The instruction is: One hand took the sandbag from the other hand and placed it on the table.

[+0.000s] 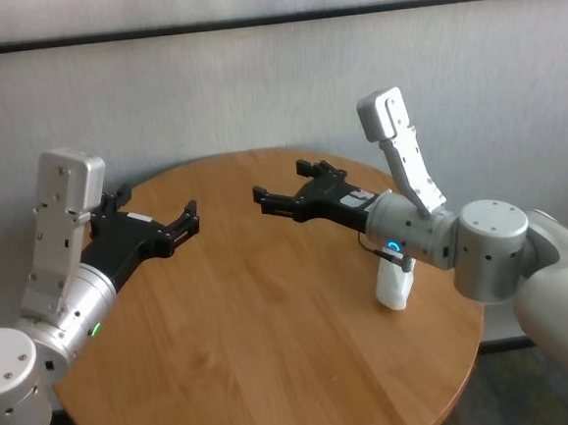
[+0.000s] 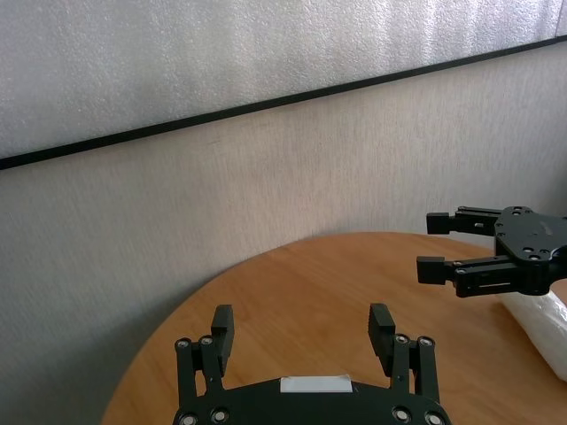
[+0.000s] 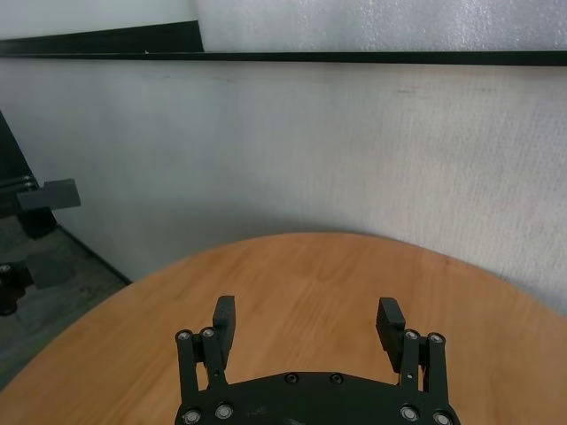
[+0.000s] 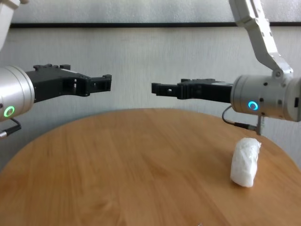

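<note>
Sandbag [image 4: 245,161] lies on the table [image 4: 122,160] at roughly four o'clock on the round top as seen from the head view, toward the robot's right and near the edge; it rests on the wood by itself, with nothing gripping or touching it. The right gripper [image 4: 162,88], the one with the blue ring, is held level above the table with its wrist just above and beside the pouch, fingers pointing toward the centre; its jaws stand wide apart and carry nothing, which the right wrist view confirms, the two fingertips [image 3: 224,317] separated with only bare wood showing between them. The left gripper [image 4: 99,83], with the green ring, hangs at about nine o'clock, likewise level, its tips directed forward and inward toward the far wall, with the other gripper off to the right; its jaws are also spread and empty. The forward-and-inward stance of the two grippers is consistent with a hand-over position. Judged from this layout, the placement appears complete: the pouch is set down and released, and both arms stand clear of it.
</note>
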`<action>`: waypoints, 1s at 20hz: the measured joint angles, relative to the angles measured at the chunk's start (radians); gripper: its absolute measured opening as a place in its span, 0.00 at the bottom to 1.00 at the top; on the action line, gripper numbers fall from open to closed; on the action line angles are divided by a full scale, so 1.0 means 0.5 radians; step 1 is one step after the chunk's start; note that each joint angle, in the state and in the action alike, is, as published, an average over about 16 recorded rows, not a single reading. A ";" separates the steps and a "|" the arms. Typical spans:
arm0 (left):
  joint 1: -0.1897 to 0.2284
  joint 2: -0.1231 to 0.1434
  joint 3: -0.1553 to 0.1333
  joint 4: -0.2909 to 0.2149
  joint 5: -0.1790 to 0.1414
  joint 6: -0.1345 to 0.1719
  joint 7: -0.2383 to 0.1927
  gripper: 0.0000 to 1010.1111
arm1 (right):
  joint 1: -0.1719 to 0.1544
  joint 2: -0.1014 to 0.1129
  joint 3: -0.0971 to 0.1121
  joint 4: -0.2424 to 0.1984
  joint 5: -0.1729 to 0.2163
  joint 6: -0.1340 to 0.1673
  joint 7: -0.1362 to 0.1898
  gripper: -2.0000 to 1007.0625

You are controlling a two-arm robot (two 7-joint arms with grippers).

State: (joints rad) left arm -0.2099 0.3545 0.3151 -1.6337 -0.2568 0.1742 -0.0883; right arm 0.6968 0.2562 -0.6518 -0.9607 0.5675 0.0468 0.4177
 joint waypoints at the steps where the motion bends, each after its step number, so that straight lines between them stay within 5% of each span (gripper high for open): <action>1: 0.000 0.000 0.000 0.000 0.000 0.000 0.000 0.99 | 0.007 -0.010 0.002 0.011 -0.003 0.001 0.007 0.99; 9: 0.000 0.000 0.000 0.000 0.000 0.000 0.000 0.99 | 0.030 -0.062 0.015 0.047 -0.024 0.024 0.054 0.99; 20: 0.000 0.000 0.000 0.000 0.000 0.000 0.000 0.99 | 0.005 -0.079 0.045 -0.007 -0.043 0.091 0.112 0.99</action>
State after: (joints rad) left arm -0.2099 0.3545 0.3151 -1.6338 -0.2568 0.1742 -0.0883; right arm 0.6993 0.2169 -0.6294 -0.9641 0.5459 0.0924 0.4739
